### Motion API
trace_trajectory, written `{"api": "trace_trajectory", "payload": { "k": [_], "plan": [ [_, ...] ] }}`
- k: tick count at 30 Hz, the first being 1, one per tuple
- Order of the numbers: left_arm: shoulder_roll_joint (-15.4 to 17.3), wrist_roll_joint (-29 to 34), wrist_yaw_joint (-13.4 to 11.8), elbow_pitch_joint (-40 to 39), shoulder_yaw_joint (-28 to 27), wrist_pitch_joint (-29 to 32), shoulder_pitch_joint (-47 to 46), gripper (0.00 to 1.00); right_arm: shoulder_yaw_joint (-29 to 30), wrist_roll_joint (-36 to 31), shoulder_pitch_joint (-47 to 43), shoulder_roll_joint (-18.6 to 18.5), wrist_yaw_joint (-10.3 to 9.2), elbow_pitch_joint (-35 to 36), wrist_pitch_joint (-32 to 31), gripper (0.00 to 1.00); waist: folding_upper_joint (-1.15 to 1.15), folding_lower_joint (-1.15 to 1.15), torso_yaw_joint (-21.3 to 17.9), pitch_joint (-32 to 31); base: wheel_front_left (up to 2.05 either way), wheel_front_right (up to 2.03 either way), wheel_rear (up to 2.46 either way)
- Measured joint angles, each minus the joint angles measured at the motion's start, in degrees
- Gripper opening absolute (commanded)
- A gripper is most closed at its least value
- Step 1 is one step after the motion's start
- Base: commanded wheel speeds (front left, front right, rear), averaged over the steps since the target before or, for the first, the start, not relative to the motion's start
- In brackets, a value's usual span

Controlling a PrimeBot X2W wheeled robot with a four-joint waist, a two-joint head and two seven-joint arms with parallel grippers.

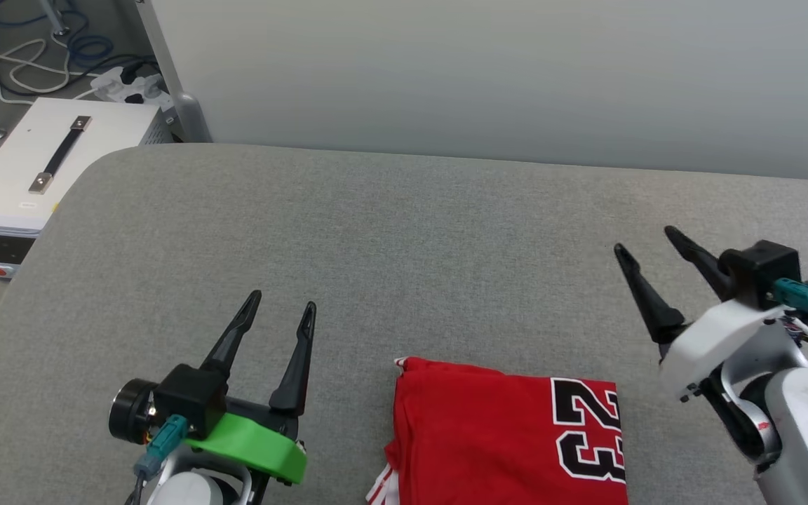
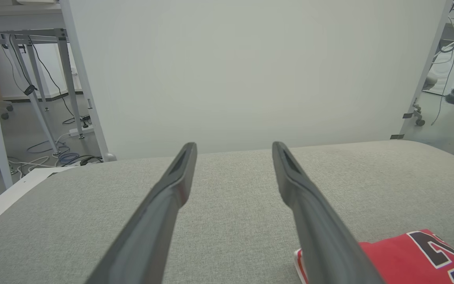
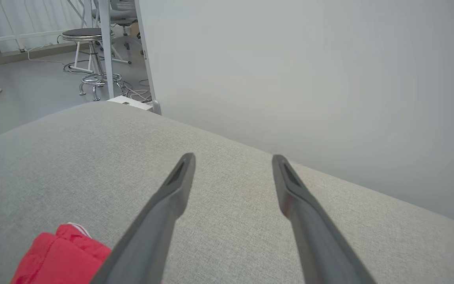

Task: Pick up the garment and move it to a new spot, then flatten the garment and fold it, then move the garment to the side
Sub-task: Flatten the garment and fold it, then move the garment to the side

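Between your two hands, at the near edge of the grey fabric-covered bench [image 1: 404,245], lies the red basketball-style garment [image 1: 488,435]. It is folded into a neat block, with the black white-outlined "23" showing along its right side. A bit of red-white striped trim peeks out at its lower left corner, and its near part is cut off by the bottom of the head view.

Your left hand [image 1: 284,300], with the green collar, sits just to the garment's left and clear of the cloth. Its two long dark fingers are spread apart with nothing between them, and they point away across the bench.

Your right hand [image 1: 644,238] is to the garment's right and farther back, well apart from it. Its fingers are likewise spread and empty, and they angle toward the pale wall panel [image 1: 516,70].

Off the bench's far left corner you see a white box with a black strap handle [image 1: 46,161] on the floor.
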State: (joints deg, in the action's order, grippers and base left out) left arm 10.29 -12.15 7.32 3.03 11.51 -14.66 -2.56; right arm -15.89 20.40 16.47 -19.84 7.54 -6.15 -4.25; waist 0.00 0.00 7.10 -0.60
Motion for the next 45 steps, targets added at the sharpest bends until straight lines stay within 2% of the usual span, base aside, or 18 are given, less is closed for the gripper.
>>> {"api": "trace_trajectory", "payload": {
  "k": [6,14,24,38,41,45],
  "plan": [
    [-0.38,-0.60,0.00,-0.19,-0.09,0.00,0.04,1.00,7.92,-3.02,-6.28,0.89,0.00,3.91,4.34,1.00,0.00,0.00,-1.31,0.71,0.00,0.00,0.00],
    [-0.96,-1.37,0.00,-0.26,-0.24,0.00,0.31,1.00,16.79,-7.36,-16.30,8.46,0.00,8.36,10.45,1.00,0.00,0.00,-1.94,1.22,0.00,0.00,0.00],
    [-1.46,-1.54,0.00,-0.18,-0.79,0.00,1.62,1.00,19.69,-9.20,-21.12,13.70,0.00,7.70,15.70,1.00,0.00,0.00,-1.71,1.21,0.00,0.00,0.00],
    [-1.47,-1.56,0.00,0.33,-0.33,0.00,1.68,1.00,19.09,-9.64,-21.14,14.35,0.00,6.13,16.44,1.00,0.00,0.00,-1.64,1.17,0.00,0.00,0.00],
    [-1.47,-1.56,0.00,0.36,-0.30,0.00,1.68,1.00,18.47,-9.47,-21.13,14.10,0.00,5.93,15.19,1.00,0.00,0.00,-1.54,1.28,0.00,0.00,0.00],
    [-1.47,-1.56,0.00,0.42,-0.27,0.00,1.67,1.00,16.12,-6.81,-21.05,12.85,0.00,7.28,8.79,1.00,0.00,0.00,-1.39,1.67,0.00,0.00,0.00]
  ]
}}
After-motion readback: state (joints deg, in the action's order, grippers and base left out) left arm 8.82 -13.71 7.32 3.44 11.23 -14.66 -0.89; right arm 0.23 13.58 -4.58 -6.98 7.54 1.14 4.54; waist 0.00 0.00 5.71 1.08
